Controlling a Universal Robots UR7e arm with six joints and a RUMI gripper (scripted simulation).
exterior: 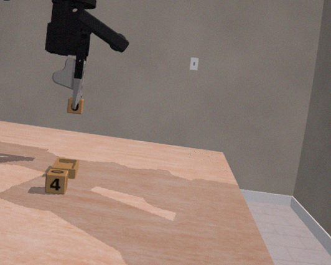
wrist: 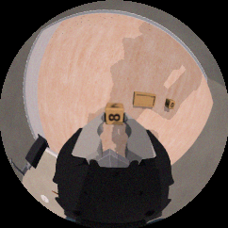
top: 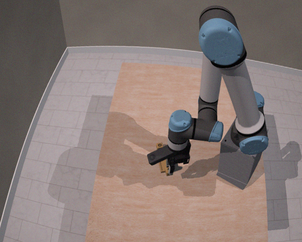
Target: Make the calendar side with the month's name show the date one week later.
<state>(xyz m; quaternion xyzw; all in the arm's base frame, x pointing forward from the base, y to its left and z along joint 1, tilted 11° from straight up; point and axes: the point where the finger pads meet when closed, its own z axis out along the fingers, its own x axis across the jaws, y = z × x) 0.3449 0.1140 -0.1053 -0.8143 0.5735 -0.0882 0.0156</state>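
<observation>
My gripper (exterior: 74, 105) (wrist: 114, 113) is shut on a wooden cube and holds it high above the table. The held cube (exterior: 79, 110) (wrist: 114, 109) shows an 8 in the wrist view and a round black digit, partly behind the finger, in the exterior view. The tray (top: 162, 167) (exterior: 72, 174) (wrist: 143, 105) stands on the table with no cube in it. The other cube (top: 159, 145) (exterior: 55, 185) (wrist: 170, 104) stands on the table beside the tray, with a 4 on one side and a 0 on top. In the top view the arm hides most of the held cube.
The wooden table (top: 161, 214) (exterior: 215, 255) (wrist: 75, 71) carries the tray and the loose cube. The arm's grey pedestal (top: 239, 164) stands at the right in the top view. The table's edge lies right of the tray in the exterior view.
</observation>
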